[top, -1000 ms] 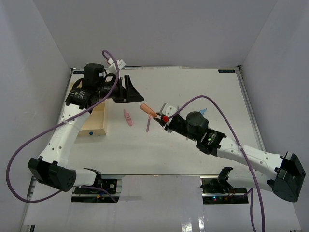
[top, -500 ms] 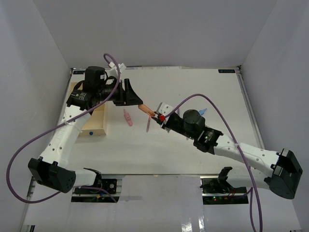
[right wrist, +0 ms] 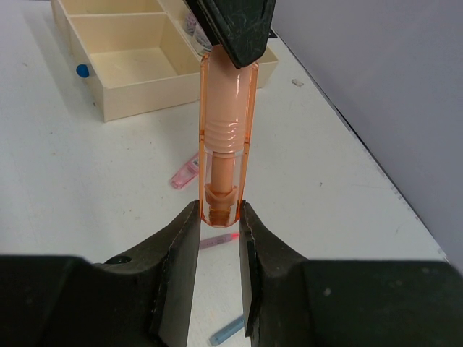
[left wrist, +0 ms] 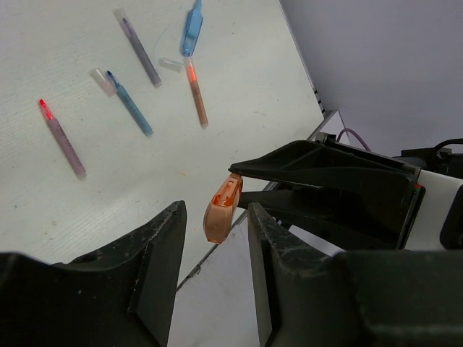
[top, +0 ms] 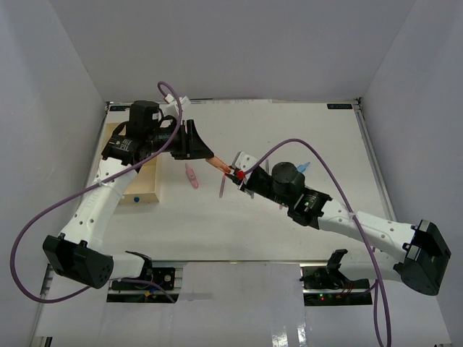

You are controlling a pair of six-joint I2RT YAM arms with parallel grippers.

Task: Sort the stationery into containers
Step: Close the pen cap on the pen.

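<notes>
**Above a white bench, one orange pen between two claws**

The white bench [top: 289, 130] sits inside pale grey walls [top: 239, 43].

The orange pen [right wrist: 224, 116] is clear of the bench, held tilted in the air left of the middle. The right claw [right wrist: 219, 217] pinches its lower end, one finger pressed to each side of the clear barrel. The left claw [left wrist: 217, 217] straddles the other end. Its fingers [left wrist: 163, 253] are parted a little wider than the pen, and the left wrist view shows a strip of bench between pen and finger, so they do not clamp it.

Left of the pen, a pink pen [top: 192, 176] lies flat on the bench. Farther left is the cream tray [right wrist: 145, 101], with low walls and several compartments. A small blue piece [right wrist: 82, 71] lies at its outer wall, touching or just beside it. I cannot tell which.

More pens lie scattered past the right claw: a red-tipped purple pen [left wrist: 64, 141], a blue pen [left wrist: 132, 105], a grey-purple pen [left wrist: 139, 49] and a second orange pen [left wrist: 197, 97].
</notes>
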